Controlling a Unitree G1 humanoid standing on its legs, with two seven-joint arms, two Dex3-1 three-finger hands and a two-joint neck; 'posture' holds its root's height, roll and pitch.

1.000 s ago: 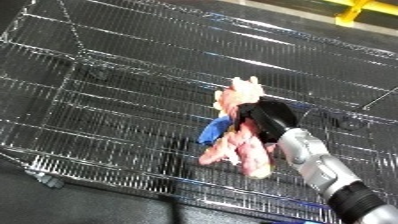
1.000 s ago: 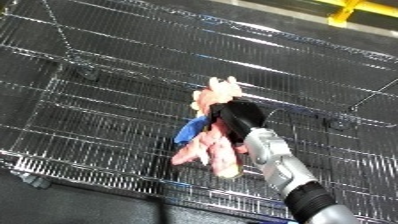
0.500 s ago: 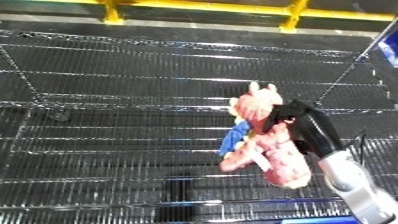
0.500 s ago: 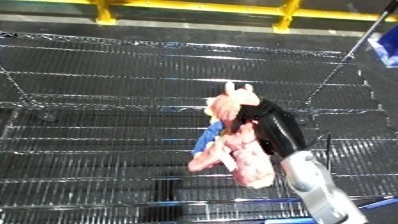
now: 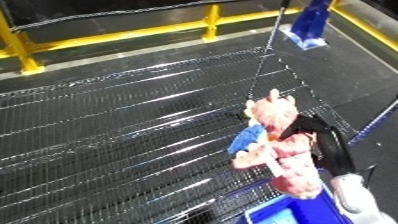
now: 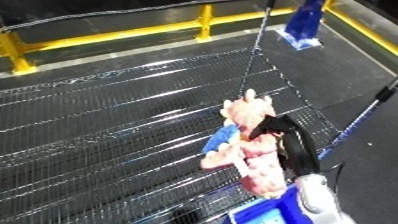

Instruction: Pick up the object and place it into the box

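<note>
A pink plush toy (image 5: 277, 145) with a blue patch at its side hangs in the air above the wire-mesh shelf (image 5: 124, 130). My right hand (image 5: 318, 141) is shut on it, black fingers curled round its middle from the right. The toy's head points up and its legs dangle toward the lower edge. A corner of the blue bin (image 5: 289, 212) shows at the bottom right, just below the toy's legs. My left hand is out of sight in both views.
A yellow rail (image 5: 115, 32) runs along the far side of the shelf. A blue post base (image 6: 304, 22) stands on the floor at the top right. A thin blue upright (image 6: 364, 120) rises at the right edge.
The camera has swung to the right, so the whole scene has tilted. My right hand still holds the plush toy, and the blue bin's corner has come into view below it.
</note>
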